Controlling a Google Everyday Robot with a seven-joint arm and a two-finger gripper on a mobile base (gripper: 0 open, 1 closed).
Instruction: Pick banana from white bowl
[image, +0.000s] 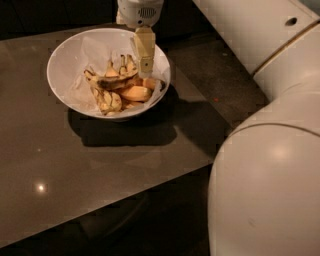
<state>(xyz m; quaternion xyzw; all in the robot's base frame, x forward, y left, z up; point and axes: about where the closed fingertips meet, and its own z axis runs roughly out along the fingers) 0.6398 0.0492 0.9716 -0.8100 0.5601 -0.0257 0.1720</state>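
Note:
The white bowl (61, 54) stands on the dark table at the upper left, lined with crinkled white paper. The banana (113, 83), long, curved and dark-bruised, lies across the middle of the bowl on top of the other fruit. My gripper (144, 54) hangs from above over the bowl's right half. Its tip is just above the banana's right end, at rim height. It holds nothing that I can see.
A plump orange-yellow fruit (135, 93) and shorter brown-speckled bananas (107, 101) lie in the bowl under the banana. My large white arm (270, 150) fills the right side. The dark table (100, 165) ends in an edge at the front right.

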